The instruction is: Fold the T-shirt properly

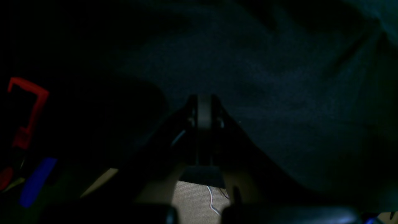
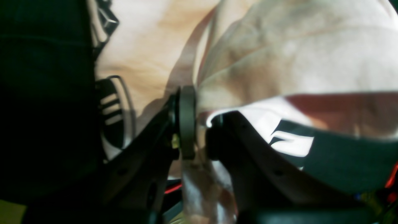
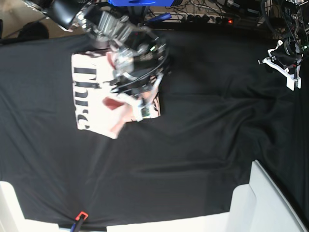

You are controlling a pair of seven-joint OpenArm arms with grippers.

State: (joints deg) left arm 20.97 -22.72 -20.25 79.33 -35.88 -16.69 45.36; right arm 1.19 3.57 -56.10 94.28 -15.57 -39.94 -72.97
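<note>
The T-shirt (image 3: 96, 99) lies partly folded on the black table cloth (image 3: 203, 145), up in the far corner on the base view's left, black lettering showing on the pale pink. Right over it sits the right gripper (image 2: 199, 124), and look at the wrist view: its jaws are pinched narrow on a fold of pink fabric, with the cloth bunching up just past the fingertips (image 2: 187, 121) and a strip hanging down between them. The printed side shows on both flanks of the tool. Across the table, well apart from the shirt, the left gripper (image 1: 204, 112) hangs by the far edge with jaws pressed together, apparently on nothing, though that view is very dark.
</note>
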